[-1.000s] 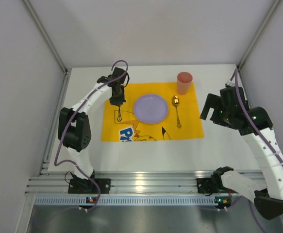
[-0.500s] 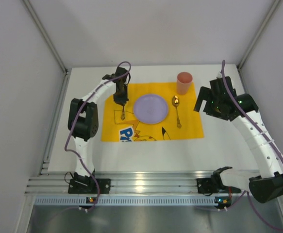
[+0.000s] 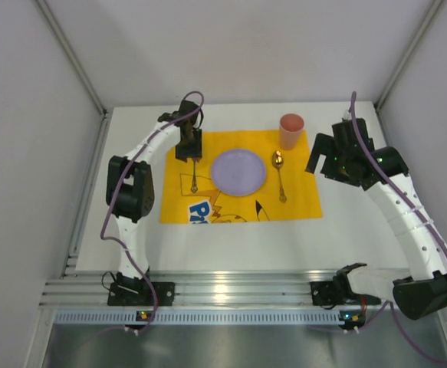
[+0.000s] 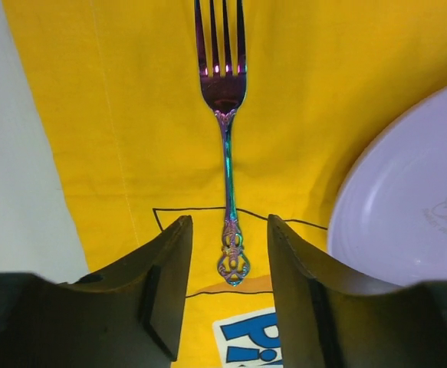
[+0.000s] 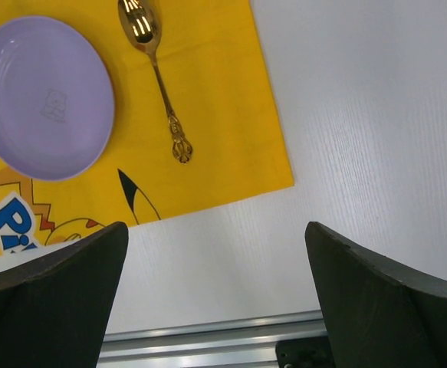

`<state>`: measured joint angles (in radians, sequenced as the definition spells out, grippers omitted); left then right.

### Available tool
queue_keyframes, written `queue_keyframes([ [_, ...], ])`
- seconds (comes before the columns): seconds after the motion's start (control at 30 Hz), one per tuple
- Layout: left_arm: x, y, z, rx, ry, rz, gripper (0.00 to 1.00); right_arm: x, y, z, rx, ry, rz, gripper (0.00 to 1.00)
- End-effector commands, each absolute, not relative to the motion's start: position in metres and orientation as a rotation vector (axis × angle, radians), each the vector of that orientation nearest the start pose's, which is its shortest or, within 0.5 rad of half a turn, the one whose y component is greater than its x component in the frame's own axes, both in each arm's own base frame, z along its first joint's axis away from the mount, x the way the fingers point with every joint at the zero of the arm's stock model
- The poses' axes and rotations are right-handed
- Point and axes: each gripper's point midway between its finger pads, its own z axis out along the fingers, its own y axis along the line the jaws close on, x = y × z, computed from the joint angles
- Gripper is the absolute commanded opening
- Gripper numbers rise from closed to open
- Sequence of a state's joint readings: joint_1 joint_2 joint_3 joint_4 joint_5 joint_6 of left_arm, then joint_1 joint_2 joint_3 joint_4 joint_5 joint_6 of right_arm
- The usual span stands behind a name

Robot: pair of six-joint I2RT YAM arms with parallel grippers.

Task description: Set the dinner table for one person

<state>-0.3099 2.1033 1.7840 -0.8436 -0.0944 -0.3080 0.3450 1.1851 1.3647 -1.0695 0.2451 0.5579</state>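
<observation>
An iridescent fork (image 4: 227, 153) lies flat on the yellow mat (image 3: 296, 201), left of the lilac plate (image 3: 238, 170). In the top view the fork (image 3: 194, 181) points away from the arms. My left gripper (image 4: 229, 295) hovers over the fork's head and neck, open, its fingers either side of the handle and clear of it. A gold spoon (image 3: 280, 175) lies right of the plate, with a pink cup (image 3: 290, 130) at the mat's far right corner. My right gripper (image 5: 215, 299) is open and empty above the white dinner table (image 3: 231, 241), right of the mat.
The right wrist view shows the plate (image 5: 43, 96), the spoon (image 5: 158, 77) and the aluminium rail (image 5: 208, 333) at the table's near edge. Grey walls close in the table on the left, right and far sides.
My left gripper has opened and let go of the fork, which now rests on the mat, and moved down slightly. The right arm swung in toward the mat, then held still.
</observation>
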Motion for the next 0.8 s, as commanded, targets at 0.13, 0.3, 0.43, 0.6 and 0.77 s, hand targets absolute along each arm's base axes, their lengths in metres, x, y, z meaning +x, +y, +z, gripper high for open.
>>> queue_keyframes([
  [0.13,0.461,-0.146,0.192,-0.050,2.488,-0.176,0.70,0.286,0.087,0.359,0.236,2.113,0.274,1.00],
  [0.3,0.440,-0.153,0.259,-0.063,2.331,-0.330,0.97,0.270,0.114,0.429,0.021,1.929,0.485,1.00],
  [0.43,0.406,-0.142,0.301,-0.114,2.167,-0.392,0.98,0.250,0.118,0.420,0.029,1.912,0.563,1.00],
  [0.6,0.356,-0.112,0.305,-0.139,1.921,-0.377,0.98,0.222,0.123,0.344,0.045,2.009,0.649,1.00],
  [0.77,0.308,-0.080,0.267,-0.041,1.781,-0.257,0.97,0.215,0.107,0.268,0.245,2.069,0.611,1.00],
])
